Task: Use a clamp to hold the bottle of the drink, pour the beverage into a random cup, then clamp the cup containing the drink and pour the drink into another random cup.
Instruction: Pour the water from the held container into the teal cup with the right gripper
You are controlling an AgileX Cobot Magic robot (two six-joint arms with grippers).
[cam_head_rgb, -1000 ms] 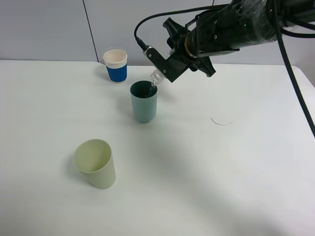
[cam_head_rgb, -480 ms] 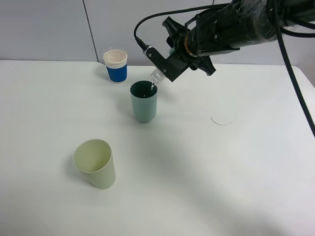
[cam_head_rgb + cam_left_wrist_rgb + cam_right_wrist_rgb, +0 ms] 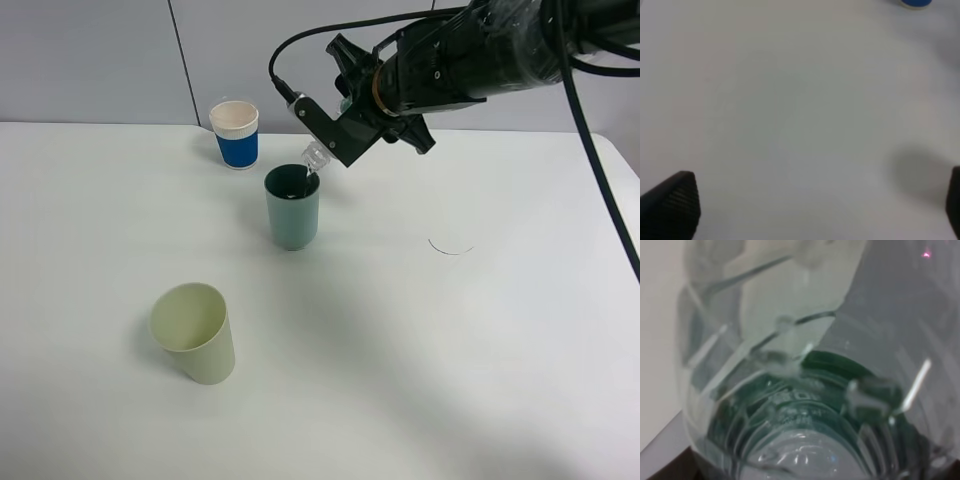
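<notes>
Clear plastic drink bottle (image 3: 315,154) sits clamped in the right gripper (image 3: 328,135), tipped mouth-down over the teal plastic tumbler (image 3: 292,215). It has barely shifted this past second, so the pour looks ongoing. Left gripper (image 3: 810,215) hangs spread wide above the white table (image 3: 480,350). No lettering is readable.

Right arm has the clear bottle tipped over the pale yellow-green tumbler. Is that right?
Not quite. The bottle is tipped over the teal tumbler, not the pale yellow-green tumbler, which stands apart, nearer the camera. The exterior high view shows this. The rest of the statement holds.
</notes>
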